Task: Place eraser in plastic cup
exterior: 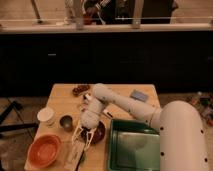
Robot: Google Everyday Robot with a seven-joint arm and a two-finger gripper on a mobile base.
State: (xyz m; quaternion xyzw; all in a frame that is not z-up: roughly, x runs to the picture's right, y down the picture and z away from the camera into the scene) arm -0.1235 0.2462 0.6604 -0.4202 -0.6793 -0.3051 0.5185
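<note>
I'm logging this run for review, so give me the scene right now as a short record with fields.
end effector: low over the table's front left, closed on the eraser, between the orange bowl and the green tray
eraser: held in the end effector's fingers, over the table's front edge
orange bowl: front left corner
white cup: left edge
dark metal cup: right of the white cup
green tray: front right
plastic cup: not identifiable
</note>
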